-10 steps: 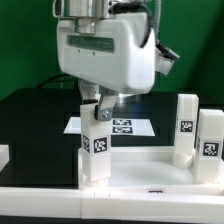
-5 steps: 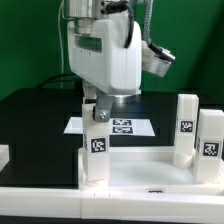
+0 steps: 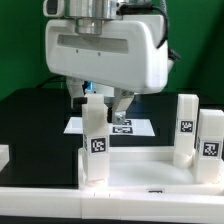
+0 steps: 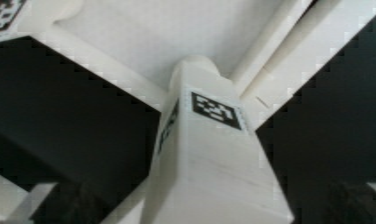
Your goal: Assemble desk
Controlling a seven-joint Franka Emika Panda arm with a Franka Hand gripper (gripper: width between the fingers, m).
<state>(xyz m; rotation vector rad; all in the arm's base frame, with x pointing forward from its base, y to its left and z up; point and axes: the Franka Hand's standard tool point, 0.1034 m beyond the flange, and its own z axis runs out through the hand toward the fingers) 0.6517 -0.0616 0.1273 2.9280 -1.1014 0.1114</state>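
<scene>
As you scan from the exterior view's left, you first meet the upright leg point(image 3: 94, 140) standing in the near-left corner socket of the tabletop point(image 3: 140, 166), its tag facing you. Half a second ago the fingers were closed on its top; now the gripper point(image 3: 105, 101) has rotated and its jaws stand apart on either side of the leg's tip, no longer pinching it. The wrist view looks straight down that leg point(image 4: 206, 130) and shows it free between the fingers. That suggests this leg is seated, though you cannot confirm how fully. Behind the leg, the marker board point(image 3: 130, 126) lies flat on the black table. Further to the exterior view's right, two more legs point(image 3: 187, 128) point(image 3: 210, 143) stand at the tabletop's right edge
</scene>
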